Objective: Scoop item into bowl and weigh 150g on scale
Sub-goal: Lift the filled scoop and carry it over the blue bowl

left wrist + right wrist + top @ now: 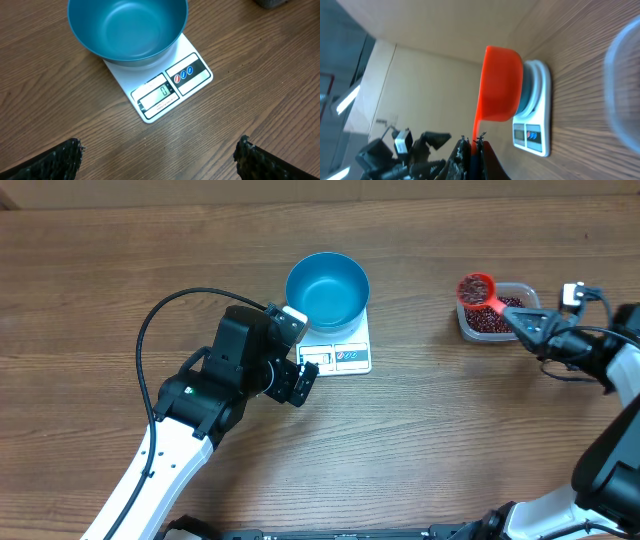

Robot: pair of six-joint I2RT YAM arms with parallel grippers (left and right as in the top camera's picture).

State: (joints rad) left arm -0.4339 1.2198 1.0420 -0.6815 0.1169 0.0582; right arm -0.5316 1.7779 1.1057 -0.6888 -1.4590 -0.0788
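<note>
The beans [492, 321], small and dark red-brown, lie in one clear plastic container [531, 292] at the right of the worktop [100, 280]. More of them fill the cup of one red scoop [476, 287], which is held over the container's far left corner. The right tool [523, 323] is clamped on the scoop's handle. The handle runs from the tool toward the far left, so the loaded cup leads.

The one blue bowl [327, 288] lies to the left of the scoop, well apart from it, with bare worktop between. The bowl is empty. It stands on the far part of the one white scale [352, 358], whose display and buttons face the near edge. The display appears to read zero.

The left tool [297, 383] hovers just near and left of the scale, its fingers wide apart and holding nothing. The left arm is nearer the bowl, but the right arm carries the load. The beans are too many to count.
</note>
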